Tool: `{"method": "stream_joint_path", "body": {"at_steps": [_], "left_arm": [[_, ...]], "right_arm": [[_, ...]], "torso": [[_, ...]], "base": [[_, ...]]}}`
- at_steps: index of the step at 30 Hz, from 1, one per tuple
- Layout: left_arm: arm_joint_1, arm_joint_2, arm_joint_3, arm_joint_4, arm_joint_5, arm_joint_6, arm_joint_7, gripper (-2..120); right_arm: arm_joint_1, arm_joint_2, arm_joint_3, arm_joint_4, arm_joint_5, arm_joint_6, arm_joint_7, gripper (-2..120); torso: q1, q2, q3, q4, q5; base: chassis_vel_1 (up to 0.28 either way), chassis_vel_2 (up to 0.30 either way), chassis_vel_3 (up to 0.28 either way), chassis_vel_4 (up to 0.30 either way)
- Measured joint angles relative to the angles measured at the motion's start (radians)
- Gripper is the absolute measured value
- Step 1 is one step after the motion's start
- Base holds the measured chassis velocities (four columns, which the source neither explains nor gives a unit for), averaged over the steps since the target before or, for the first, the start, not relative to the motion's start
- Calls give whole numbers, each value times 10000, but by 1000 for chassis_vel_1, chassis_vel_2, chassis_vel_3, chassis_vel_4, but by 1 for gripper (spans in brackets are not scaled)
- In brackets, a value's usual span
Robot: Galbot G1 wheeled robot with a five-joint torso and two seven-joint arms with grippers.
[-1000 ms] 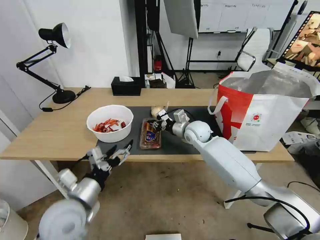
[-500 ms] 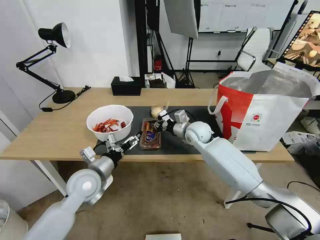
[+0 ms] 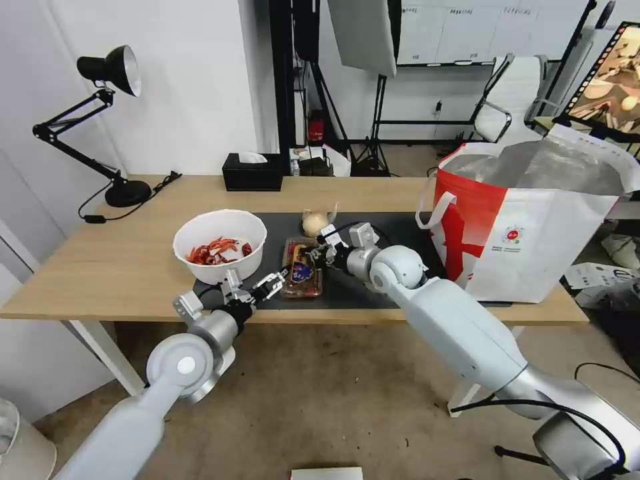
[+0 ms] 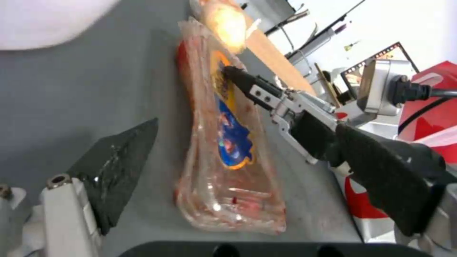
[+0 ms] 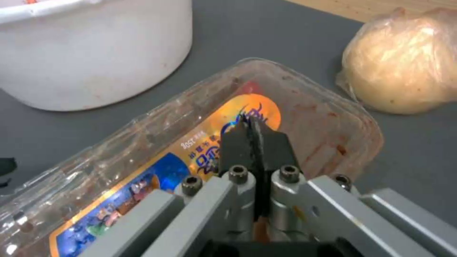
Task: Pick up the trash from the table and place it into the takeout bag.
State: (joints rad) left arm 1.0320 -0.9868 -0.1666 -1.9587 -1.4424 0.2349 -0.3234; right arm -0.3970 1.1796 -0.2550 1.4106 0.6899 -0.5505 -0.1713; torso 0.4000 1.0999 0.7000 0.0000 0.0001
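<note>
Right gripper [image 3: 313, 254]: fingers pressed together, tips down on the far end of the clear plastic tray [image 3: 301, 268]. In the right wrist view the two black fingertips [image 5: 255, 137] meet with no gap, over the orange and blue label; whether they pinch the tray's rim or only rest on it cannot be told.

Left gripper [image 3: 265, 285]: fingers spread, low over the near edge of the dark mat [image 3: 393, 230], just beside the tray's near left corner and not touching it. In the left wrist view one black finger [image 4: 119, 162] points toward the tray, with bare mat between them.

Tray: lies flat on the mat, lengthwise between the two grippers, smeared red inside.

White bowl [image 3: 220, 245]: holds red shells; stands on the mat's left edge, just beyond the left gripper and to the left of the right gripper.

Yellowish pouch [image 3: 315, 221]: on the mat, just past the right gripper's tips, near the tray's far end.

Takeout bag [image 3: 533, 220]: upright on the table [image 3: 100, 267], mouth open, foil lining showing; well to the right of the right gripper, beside its forearm.

Black tissue box [image 3: 252, 172]: far edge of the table, well beyond both grippers.

Desk lamp [image 3: 100, 120]: far left corner.
</note>
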Motion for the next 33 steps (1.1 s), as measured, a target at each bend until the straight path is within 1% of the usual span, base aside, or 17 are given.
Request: {"method": "stream_joint_path", "body": {"at_steps": [8,10,18,21,22,24,25,26,29,30,31,32,33], "left_arm": [[-325,-173,299,269,-135,259,-184,100],[-481,-262,365,349,-373,568,-399,100],[-757,-445,419,564,-839,665,-664,99],[-770,-511,419,662,-932,632,-752,87],[-770,-511,419,662,-932,632,-752,87],[-768,-520,419,693,-940,607,-762,79],[-761,-520,418,697,-943,587,-763,72],[-761,-520,418,697,-943,587,-763,72],[-756,-504,402,697,-951,564,-763,59],[-756,-504,402,697,-951,564,-763,59],[-756,-500,394,697,-957,556,-763,54],[-756,-499,391,697,-958,552,-763,52],[-756,-499,388,697,-959,546,-764,46]], "right_arm": [[-2,-82,-5,113,153,-20,53,0],[-3,-112,-4,133,177,-20,66,0],[-23,-185,-1,251,252,-19,125,0],[-104,-193,11,353,284,-18,180,0],[-104,-193,11,353,284,-18,180,0],[-139,-195,13,389,287,-18,216,0],[-154,-200,15,407,293,-18,244,0],[-154,-200,15,407,293,-18,244,0],[-158,-215,19,437,344,-17,283,0],[-158,-215,19,437,344,-17,283,0],[-158,-217,19,442,369,-18,299,0],[-158,-219,19,443,375,-17,304,0],[-156,-221,20,447,387,-17,316,0]], "torso": [[0,0,0,1,0],[0,0,0,0,0],[0,0,0,0,0],[0,0,0,0,-1],[0,0,0,0,-1],[0,1,0,0,-1],[0,0,0,0,-2],[0,0,0,0,-2],[0,1,0,0,-2],[0,1,0,0,-2],[-1,1,0,0,-1],[-1,2,0,0,-1],[-1,2,0,0,-1]], "base": [[0,0,0,0],[0,0,0,0],[0,0,0,0],[0,0,0,0],[0,0,0,0],[0,0,0,0],[0,0,0,0],[0,0,0,0],[0,0,0,0],[0,0,0,0],[0,0,0,0],[0,0,0,0],[0,0,0,0]]}}
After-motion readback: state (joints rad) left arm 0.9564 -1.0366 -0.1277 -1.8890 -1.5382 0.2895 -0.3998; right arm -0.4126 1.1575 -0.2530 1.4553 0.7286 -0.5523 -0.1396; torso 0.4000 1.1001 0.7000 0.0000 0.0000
